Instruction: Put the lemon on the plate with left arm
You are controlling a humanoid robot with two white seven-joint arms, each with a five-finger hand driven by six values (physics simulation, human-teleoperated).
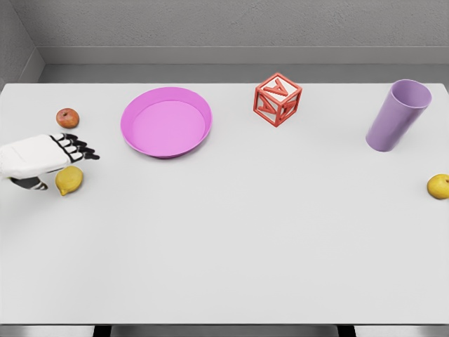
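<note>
- The left hand (43,156) comes in from the left edge and sits low over the table (231,246), its dark fingers (78,147) stretched out flat and side by side, holding nothing.
- The lemon (69,180) lies on the table just under the front edge of that hand, at its thumb side; whether the hand touches it cannot be told from this view.
- The plate (166,122), pink and shallow, stands to the upper right of the lemon, near but clearly apart from it.
- The step in hand looks like the reach and grasp. To do it well, the hand should settle so the lemon sits between thumb and fingers, then curl round its middle; a round fruit will likely roll away if nudged from one side only.
- Once lifted, the carry is short: up and to the right, high enough to clear the plate's raised rim, then a gentle release near the centre so it does not roll out.
- A small reddish fruit (67,117) lies just beyond the hand, near the plate; a wide swing could knock it.
- A red block (278,99), a purple cup (398,115) and a yellow fruit (439,186) at the right edge are well apart from the path.
- The right arm is out of view.
</note>
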